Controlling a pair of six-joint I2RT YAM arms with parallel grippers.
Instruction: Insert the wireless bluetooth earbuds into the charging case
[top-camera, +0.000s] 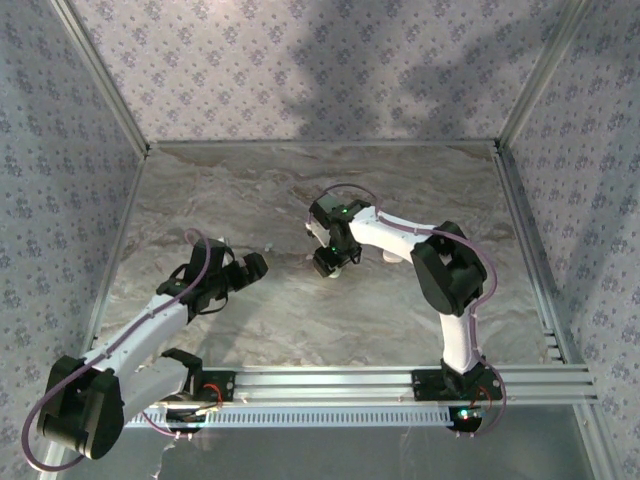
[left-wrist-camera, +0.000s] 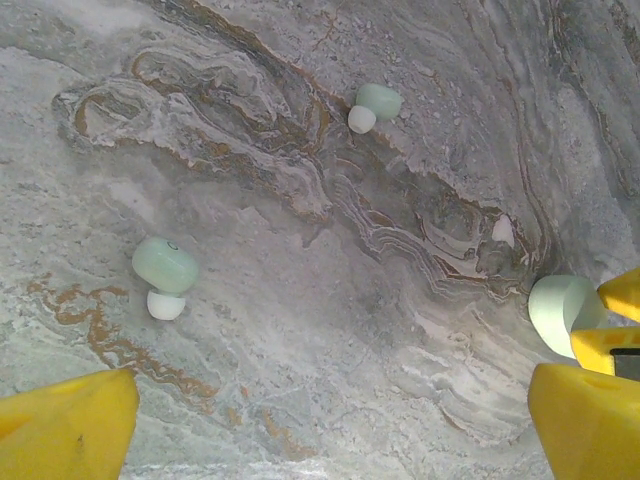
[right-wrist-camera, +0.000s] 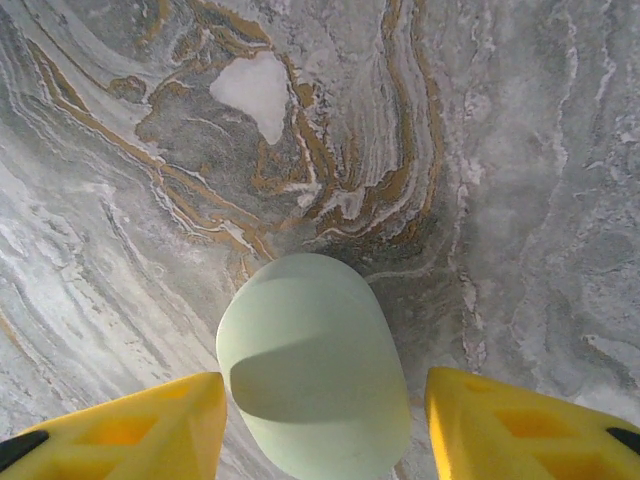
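- Right jaws are set open either side of a smooth, pale-green, pebble-shaped case (right-wrist-camera: 315, 370).
- Left jaws are spread wide, nothing gripped.
- Two rounded, white-tipped earbuds (left-wrist-camera: 166, 266) (left-wrist-camera: 374, 104) are seen loose on the veined marble surface (left-wrist-camera: 300, 380).

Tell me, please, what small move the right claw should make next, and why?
Probably close the right claw on the pale green oval plastic case: it lies between the yellow fingers, a gap visible beside one.
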